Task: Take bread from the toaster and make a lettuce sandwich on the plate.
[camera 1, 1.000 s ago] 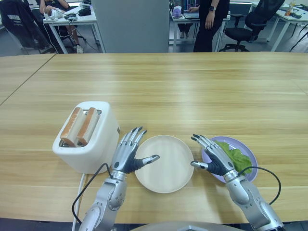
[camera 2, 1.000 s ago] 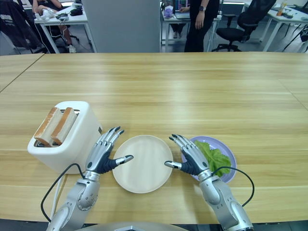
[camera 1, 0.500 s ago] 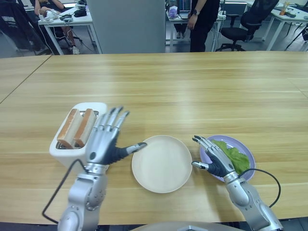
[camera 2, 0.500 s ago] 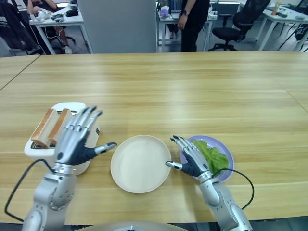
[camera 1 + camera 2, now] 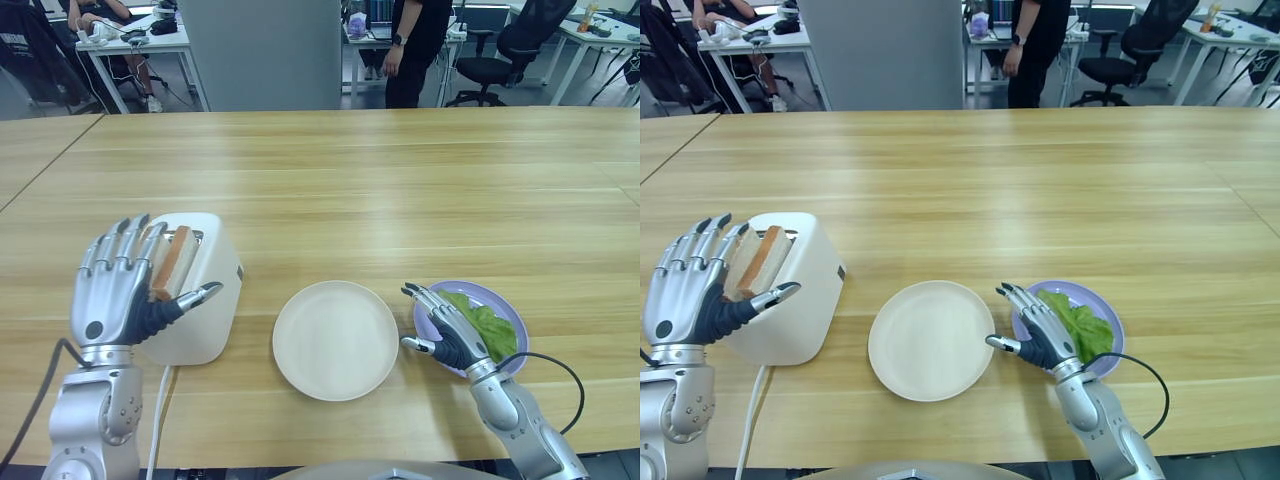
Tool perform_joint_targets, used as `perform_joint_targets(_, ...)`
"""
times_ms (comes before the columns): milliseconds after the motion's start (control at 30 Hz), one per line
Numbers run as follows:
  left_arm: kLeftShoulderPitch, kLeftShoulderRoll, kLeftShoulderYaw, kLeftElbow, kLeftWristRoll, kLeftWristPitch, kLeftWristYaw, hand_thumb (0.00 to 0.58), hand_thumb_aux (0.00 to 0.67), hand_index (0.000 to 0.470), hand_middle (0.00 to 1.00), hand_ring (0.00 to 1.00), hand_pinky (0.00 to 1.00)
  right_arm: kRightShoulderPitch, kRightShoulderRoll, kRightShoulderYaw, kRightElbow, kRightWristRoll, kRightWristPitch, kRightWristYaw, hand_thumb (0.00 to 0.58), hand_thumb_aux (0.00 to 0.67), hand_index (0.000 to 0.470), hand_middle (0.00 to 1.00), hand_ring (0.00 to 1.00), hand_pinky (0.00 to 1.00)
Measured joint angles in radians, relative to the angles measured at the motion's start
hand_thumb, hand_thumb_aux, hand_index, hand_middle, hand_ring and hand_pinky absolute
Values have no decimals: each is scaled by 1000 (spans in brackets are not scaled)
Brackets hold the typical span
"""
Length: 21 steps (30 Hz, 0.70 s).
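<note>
Biggest risk on the table point(image 5: 400, 190): toaster point(image 5: 215, 295) shoved or tipped by a splayed left hand point(image 5: 112, 295) coming down off the slots, made worse by the light body and the slack cord point(image 5: 158, 415) trailing toward the near edge. Next: cream plate point(image 5: 335, 340) or purple dish point(image 5: 488, 289) nudged by the right hand point(image 5: 447, 335), parked right between them. Smaller: bread point(image 5: 172, 262) crushed, torn or jammed in the slot by a pinch too hard or off-axis; two slices side by side, so a chance of grabbing both or dragging the second out. Left hand released, fingers spread, holding nothing, raised at the toaster's near-left side and overlapping the slices from this angle; contact with bread impossible to tell, likely none. Right hand likewise unclenched and empty, fingers extended at the dish's left rim, just beside the lettuce point(image 5: 492, 328).
</note>
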<state>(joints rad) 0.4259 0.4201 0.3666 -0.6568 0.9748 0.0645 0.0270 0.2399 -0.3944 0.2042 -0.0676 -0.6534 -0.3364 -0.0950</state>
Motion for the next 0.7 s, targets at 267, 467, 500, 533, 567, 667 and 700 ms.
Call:
perform_joint_targets(267,23,22,81,68,9,38,-6,0,0,0,0,0,0,3,-1,-1,0,3,1,0,0,0,0,0,0,0)
perform_joint_targets(467,37,26,115,111,7,67,-9,0,0,0,0,0,0,5,-1,-2,0,11,1,0,0,0,0,0,0,0)
perform_joint_targets(500,40,26,119,114,7,75,-11,0,0,0,0,0,0,6,-1,-2,0,12,1,0,0,0,0,0,0,0)
perform_joint_targets(533,41,26,123,118,7,81,-13,0,0,0,0,0,0,7,-1,-3,0,12,2,0,0,0,0,0,0,0)
perform_joint_targets(567,41,26,124,123,7,87,-14,0,0,0,0,0,0,8,-1,-3,0,12,2,0,0,0,0,0,0,0)
perform_joint_targets(667,41,26,124,146,0,108,-20,87,53,36,0,0,0,9,-1,-4,0,13,2,0,0,0,0,0,0,0)
perform_joint_targets(700,41,26,124,149,-2,115,-22,468,376,258,0,0,0,9,-2,-5,0,14,2,0,0,0,0,0,0,0)
